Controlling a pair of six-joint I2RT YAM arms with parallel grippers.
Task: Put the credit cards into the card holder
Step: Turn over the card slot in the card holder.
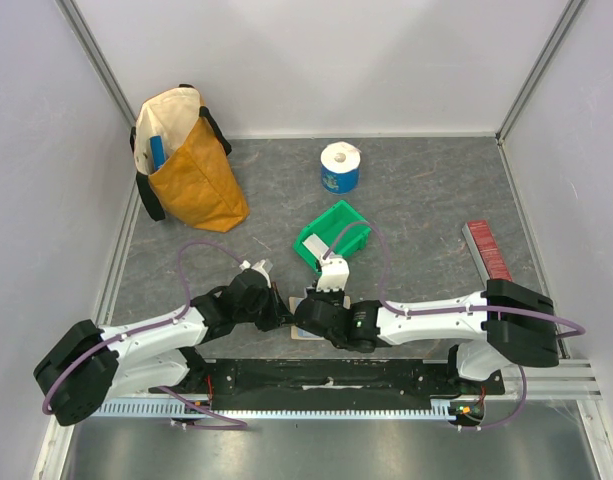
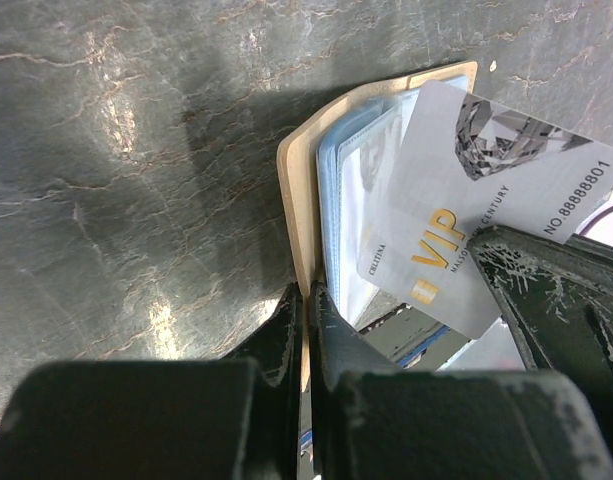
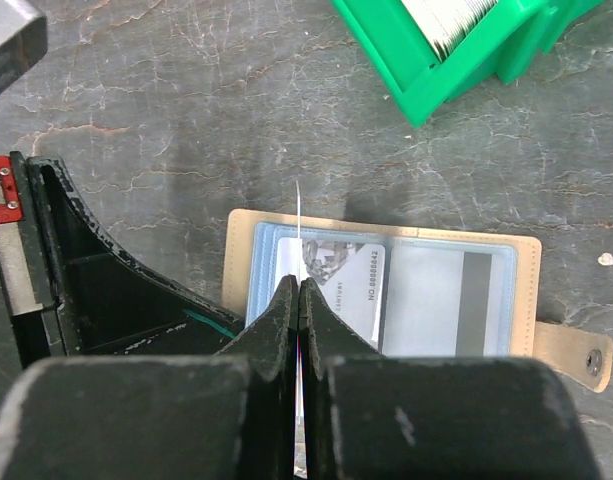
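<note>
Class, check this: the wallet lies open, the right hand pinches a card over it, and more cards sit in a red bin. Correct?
No: the bin is green, not red, as the right wrist view shows. The rest stands.

The dark marbled tabletop (image 1: 426, 200) carries a yellow bag (image 1: 191, 170) in its far left corner, a blue-and-white roll (image 1: 339, 167) near the far edge and a green bin (image 1: 332, 236) mid-table. A red strip (image 1: 488, 250) lies at the right. A tan card holder (image 3: 426, 295) lies open near the bin.
</note>
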